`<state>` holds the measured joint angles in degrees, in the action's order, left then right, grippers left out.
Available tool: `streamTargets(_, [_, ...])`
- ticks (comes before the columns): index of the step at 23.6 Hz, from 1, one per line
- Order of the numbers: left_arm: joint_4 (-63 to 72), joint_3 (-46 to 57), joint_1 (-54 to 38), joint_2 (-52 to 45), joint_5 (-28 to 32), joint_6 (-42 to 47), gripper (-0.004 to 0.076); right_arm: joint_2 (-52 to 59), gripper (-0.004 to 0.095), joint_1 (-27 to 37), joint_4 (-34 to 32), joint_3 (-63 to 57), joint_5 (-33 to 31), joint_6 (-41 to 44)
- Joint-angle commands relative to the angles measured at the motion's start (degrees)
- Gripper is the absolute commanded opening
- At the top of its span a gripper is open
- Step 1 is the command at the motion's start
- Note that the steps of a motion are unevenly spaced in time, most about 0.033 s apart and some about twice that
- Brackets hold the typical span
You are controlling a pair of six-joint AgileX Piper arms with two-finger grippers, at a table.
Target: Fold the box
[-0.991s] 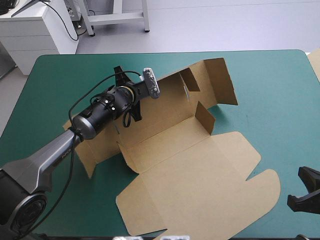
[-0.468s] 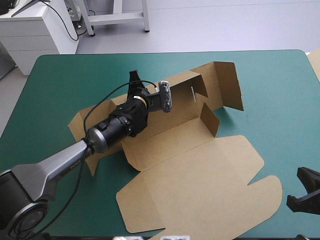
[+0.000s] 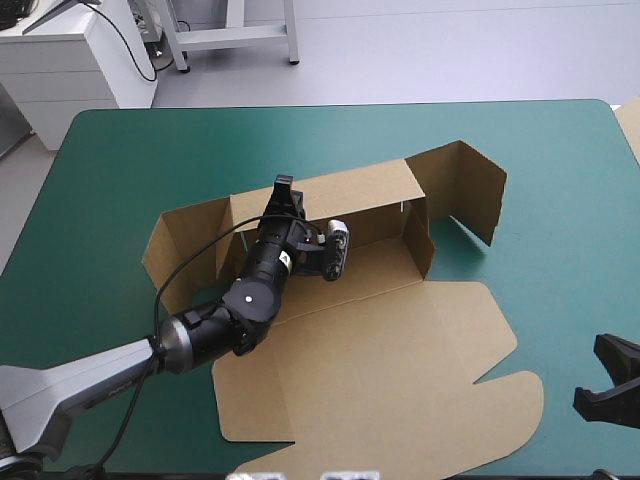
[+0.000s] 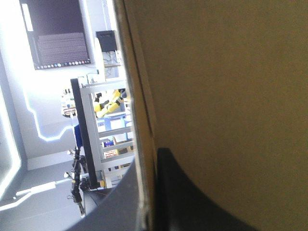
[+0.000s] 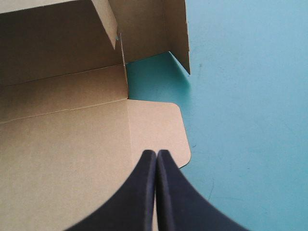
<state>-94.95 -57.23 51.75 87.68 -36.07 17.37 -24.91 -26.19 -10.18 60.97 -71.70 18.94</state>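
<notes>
Quick headcount: one brown box [image 3: 380, 350], on one teal-green desk [image 3: 150, 140]. Two hands: one left hand [image 3: 284, 190], one right hand [image 5: 156, 154]. Plus one tan sliver [image 3: 631, 125] off the desk's right edge, can't tell what.

Right pincer [image 3: 600, 378] cut off by high view's edge; box [image 4: 216, 72] wall blurred, covering right part of left wrist view

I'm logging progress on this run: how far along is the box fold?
Done: the box has its far wall upright and its end flaps raised. In hand: the left gripper is shut on that wall's top edge; the right gripper sits shut near the lid's corner. Left: nothing is tucked yet, and the lid lies flat.
</notes>
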Motion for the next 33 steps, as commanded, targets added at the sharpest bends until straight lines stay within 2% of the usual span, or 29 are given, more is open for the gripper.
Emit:
streamTargets(1, [-7.48,2.67,1.56,-4.13,-1.3,1.51,-0.0008,-1.57,-0.0019,0.04,-1.51,1.02,1.48,1.07])
streamTargets(6, [-7.48,5.6,3.75,-6.49,-0.82,1.15,-0.0008,-9.0,-0.0019,0.04,-4.78,1.02,1.48,1.57])
streamTargets(9, [-7.48,5.6,3.85,-6.37,-0.05,0.94,-0.0008,-18.7,-0.0019,0.04,-11.34,2.26,2.52,2.11])
streamTargets(11, [-7.48,5.6,3.74,-6.25,0.43,0.55,-0.0008,-25.06,-0.0019,0.04,-14.55,4.55,6.2,2.11])
streamTargets(12, [-7.48,5.6,3.74,-6.02,0.57,0.35,-0.0008,-29.16,-0.0019,0.04,-16.2,6.77,8.17,2.01])
streamTargets(16, [-7.48,5.6,3.74,-4.7,0.33,-2.32,-0.0008,-42.05,-0.0021,0.51,-16.1,19.03,8.95,-2.91])
streamTargets(19, [-7.48,5.6,3.74,-3.84,-0.1,-2.32,-0.0008,-48.23,-0.0021,5.26,-11.37,25.65,8.99,-7.59])
streamTargets(22, [-7.48,5.6,3.74,-3.67,-1.51,-2.32,-0.0008,-53.58,-0.0021,13.23,-0.49,31.58,9.22,-16.03])
streamTargets(24, [-7.48,5.6,3.74,-3.67,-1.86,-2.32,-0.0008,-57.32,-0.0021,18.96,9.27,35.11,9.0,-22.06])
streamTargets(27, [-7.48,5.6,3.74,-3.67,-2.17,-2.32,-0.0008,-62.11,-0.0021,24.58,19.77,38.61,9.1,-26.52])
streamTargets(30, [-7.48,5.6,3.74,-3.67,-2.17,-2.32,-0.0008,-66.65,-0.0021,27.34,25.48,41.07,10.53,-29.01])
streamTargets(33, [-7.48,5.6,3.74,-3.6,-2.17,-2.32,-0.0008,-70.83,-0.0021,27.68,27.6,42.77,11.09,-29.23])
